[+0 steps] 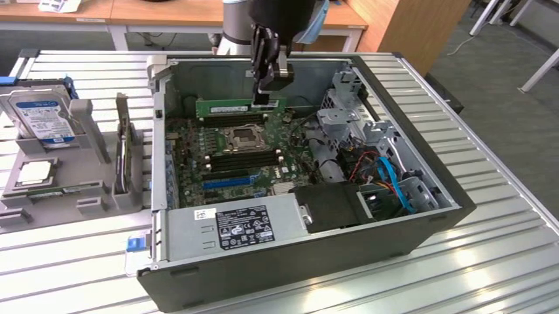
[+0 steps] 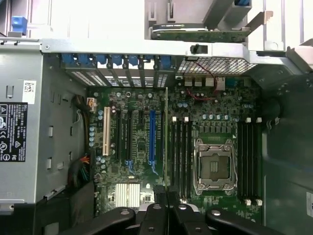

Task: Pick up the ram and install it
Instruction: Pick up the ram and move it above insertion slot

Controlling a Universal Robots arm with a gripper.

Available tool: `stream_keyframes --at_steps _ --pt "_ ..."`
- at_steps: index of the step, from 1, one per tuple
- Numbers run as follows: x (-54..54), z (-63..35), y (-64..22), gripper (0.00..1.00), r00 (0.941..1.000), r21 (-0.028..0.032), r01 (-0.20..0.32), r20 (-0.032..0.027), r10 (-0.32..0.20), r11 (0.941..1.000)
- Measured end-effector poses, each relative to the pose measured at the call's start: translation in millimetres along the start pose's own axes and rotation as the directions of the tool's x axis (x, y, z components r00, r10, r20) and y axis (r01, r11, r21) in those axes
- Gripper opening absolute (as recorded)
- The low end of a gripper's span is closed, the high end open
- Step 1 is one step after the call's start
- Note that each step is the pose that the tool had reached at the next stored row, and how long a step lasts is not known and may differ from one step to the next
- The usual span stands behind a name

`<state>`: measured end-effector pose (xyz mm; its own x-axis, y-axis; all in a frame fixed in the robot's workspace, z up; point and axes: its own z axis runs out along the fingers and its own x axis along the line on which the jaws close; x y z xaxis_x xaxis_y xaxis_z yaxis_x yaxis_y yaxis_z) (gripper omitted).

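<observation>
the gripper (image 1: 262, 98), its fingers closed tight on the ram (image 1: 229, 106), holds the long axis parallel to the memory slots (image 2: 181, 156) (just beside them, seemingly not seated).

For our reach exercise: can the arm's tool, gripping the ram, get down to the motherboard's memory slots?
Probably yes: the computer case lies open, and the tool holds the ram above the memory slots, with nothing visible between them.
</observation>
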<state>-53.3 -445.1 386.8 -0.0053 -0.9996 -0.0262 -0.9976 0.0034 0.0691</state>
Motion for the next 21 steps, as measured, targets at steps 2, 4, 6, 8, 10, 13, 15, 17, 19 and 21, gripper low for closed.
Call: stream_keyframes --at_steps 2,4,6,8,10,13,15,17,19,21 --pt "-4.2 0.2 0.0 0.11 1.0000 -0.0001 0.000 -0.0001 0.000 1.0000" --pt "-8.2 0.4 0.0 0.11 1.0000 -0.0001 0.000 -0.0001 0.000 1.0000" --pt "-11.8 0.6 0.0 0.11 1.0000 -0.0001 0.000 -0.0001 0.000 1.0000" --pt "-15.5 0.9 0.0 0.11 1.0000 -0.0001 0.000 -0.0001 0.000 1.0000" --pt "-19.3 1.1 0.0 0.11 1.0000 -0.0001 0.000 -0.0002 0.000 1.0000" --pt "-24.5 1.4 0.0 0.11 1.0000 -0.0001 0.000 -0.0001 0.000 1.0000" --pt "-27.4 1.6 0.0 0.11 1.0000 -0.0001 0.000 -0.0001 0.000 1.0000" --pt "-29.9 1.7 0.0 0.11 1.0000 -0.0001 0.000 -0.0001 0.000 1.0000" --pt "-30.5 1.7 0.0 0.11 1.0000 -0.0001 0.000 -0.0002 0.000 1.0000" --pt "-30.5 1.7 0.0 0.11 1.0000 -0.0001 0.000 -0.0001 0.000 1.0000"
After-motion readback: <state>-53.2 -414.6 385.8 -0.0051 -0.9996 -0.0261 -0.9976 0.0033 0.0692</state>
